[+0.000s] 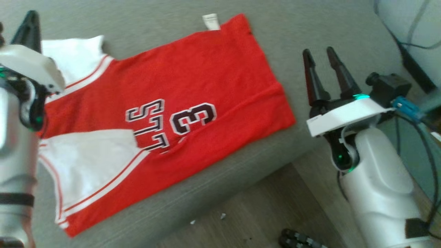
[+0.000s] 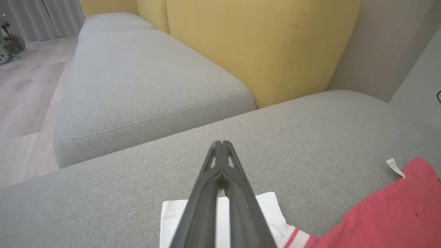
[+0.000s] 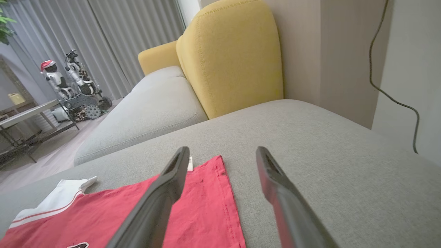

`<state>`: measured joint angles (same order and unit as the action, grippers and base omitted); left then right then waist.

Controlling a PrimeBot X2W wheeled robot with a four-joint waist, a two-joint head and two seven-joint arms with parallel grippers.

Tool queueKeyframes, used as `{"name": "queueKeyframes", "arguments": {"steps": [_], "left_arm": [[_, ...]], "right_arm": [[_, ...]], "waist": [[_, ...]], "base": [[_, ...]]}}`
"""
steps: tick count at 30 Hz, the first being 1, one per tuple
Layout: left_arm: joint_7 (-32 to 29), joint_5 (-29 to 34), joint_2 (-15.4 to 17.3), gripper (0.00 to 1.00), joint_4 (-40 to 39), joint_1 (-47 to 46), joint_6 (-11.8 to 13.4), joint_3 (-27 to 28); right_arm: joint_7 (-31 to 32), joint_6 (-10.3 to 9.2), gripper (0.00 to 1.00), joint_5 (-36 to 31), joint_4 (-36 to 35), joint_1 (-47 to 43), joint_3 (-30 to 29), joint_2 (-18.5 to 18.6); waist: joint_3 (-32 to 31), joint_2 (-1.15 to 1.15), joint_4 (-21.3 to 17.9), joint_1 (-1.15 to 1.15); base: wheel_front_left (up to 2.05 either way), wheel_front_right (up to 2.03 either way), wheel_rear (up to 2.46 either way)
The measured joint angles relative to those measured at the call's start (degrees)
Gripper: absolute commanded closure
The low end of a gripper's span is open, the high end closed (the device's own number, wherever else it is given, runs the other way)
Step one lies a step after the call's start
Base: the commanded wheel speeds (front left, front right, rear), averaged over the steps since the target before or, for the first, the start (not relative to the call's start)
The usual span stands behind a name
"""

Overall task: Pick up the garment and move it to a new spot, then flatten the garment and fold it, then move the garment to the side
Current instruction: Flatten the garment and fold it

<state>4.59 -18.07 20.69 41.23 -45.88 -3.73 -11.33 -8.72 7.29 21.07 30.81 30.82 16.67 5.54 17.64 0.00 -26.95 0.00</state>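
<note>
Red jersey spread on grey cushion; left gripper pinched closed, empty, over white sleeve. Right gripper wide, empty, beside jersey.

Head camera looks steeply down on the garment; wrist cameras skim low, sharing grey cushion and yellow backrest beyond left gripper and right gripper.

left hand: fingers pressed together, nothing between tips | right hand: fingers spread wide
</note>
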Motion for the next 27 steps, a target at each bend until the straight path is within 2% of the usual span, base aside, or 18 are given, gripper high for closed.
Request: {"name": "queueKeyframes", "arguments": {"steps": [4,12,17,23,24,25,26,27], "left_arm": [[-0.6,-0.8,-1.1,1.00,-8.8,3.9,1.2,0.1],[-3.0,-2.4,-3.5,1.00,-22.5,9.6,1.8,-1.7],[-4.6,-2.5,-4.8,1.00,-26.3,11.8,2.7,-3.8],[-5.5,-3.2,-5.8,1.00,-28.8,12.7,3.5,-4.5],[-5.5,-3.3,-6.1,0.58,-29.1,13.0,3.8,-4.7],[-5.4,-3.3,-6.5,0.58,-29.4,13.2,4.1,-4.8],[-5.0,-3.3,-6.8,0.00,-29.8,13.6,4.3,-4.9],[-5.0,-3.3,-6.8,0.00,-29.8,13.6,4.3,-4.9]], "right_arm": [[0.7,0.00,0.00,0.0,0.0,0.4,-0.7,3.3],[5.8,0.01,0.00,2.2,-0.1,5.0,-1.0,11.6],[9.8,0.00,0.00,3.5,2.0,9.0,1.8,16.0],[11.9,0.01,0.00,4.6,7.5,13.5,4.2,17.9],[11.9,0.01,0.00,4.6,8.7,14.0,4.5,18.0],[11.9,0.01,0.00,4.6,9.7,14.4,4.8,18.1],[11.9,0.01,0.00,4.6,11.0,14.9,4.9,18.2],[11.9,0.01,0.00,4.6,11.0,14.9,4.9,18.2]], "waist": [[-0.2,0.00,3.7,0.00],[0.6,0.00,11.3,0.00],[1.7,0.00,15.1,0.00],[2.9,0.00,17.9,0.00],[3.1,0.00,18.3,0.00],[3.2,0.00,18.6,0.00],[3.4,0.00,19.0,0.00],[3.4,0.00,19.0,0.00]], "base": [[0.00,0.00,0.00],[0.00,0.00,0.00],[0.00,0.00,0.00],[0.00,0.00,0.00],[0.00,0.00,0.00],[0.00,0.00,0.00],[0.00,0.00,0.00],[0.00,0.00,0.00]]}}
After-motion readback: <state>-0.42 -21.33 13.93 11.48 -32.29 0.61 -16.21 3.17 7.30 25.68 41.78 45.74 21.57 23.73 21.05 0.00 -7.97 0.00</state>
